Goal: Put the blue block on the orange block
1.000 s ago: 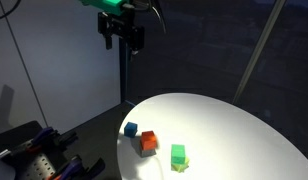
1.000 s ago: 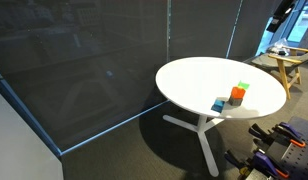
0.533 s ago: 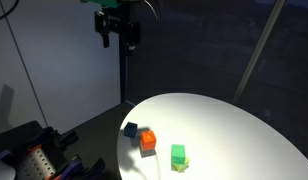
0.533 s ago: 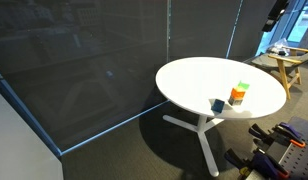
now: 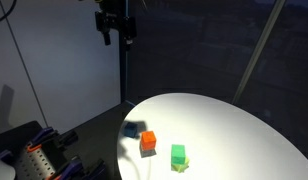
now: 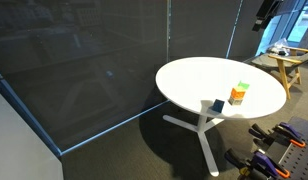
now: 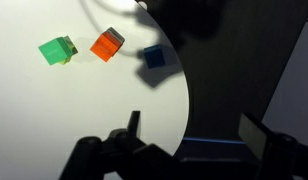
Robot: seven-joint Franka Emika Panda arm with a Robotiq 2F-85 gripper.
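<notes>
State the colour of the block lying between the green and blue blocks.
The middle block is orange-red, clearest in the wrist view.

No text, label, brand, number or sign can be read in any of the views, whether on the blue block (image 7: 154,57), the orange block (image 7: 107,44), the green block (image 7: 57,49) or the white table (image 5: 229,125).

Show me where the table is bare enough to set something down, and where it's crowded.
The white table is bare across its whole middle and the rim opposite the blocks. Crowded: one strip running inward from the rim, where the blue block, orange block and green block sit in a close row. The gripper hangs high above.
</notes>
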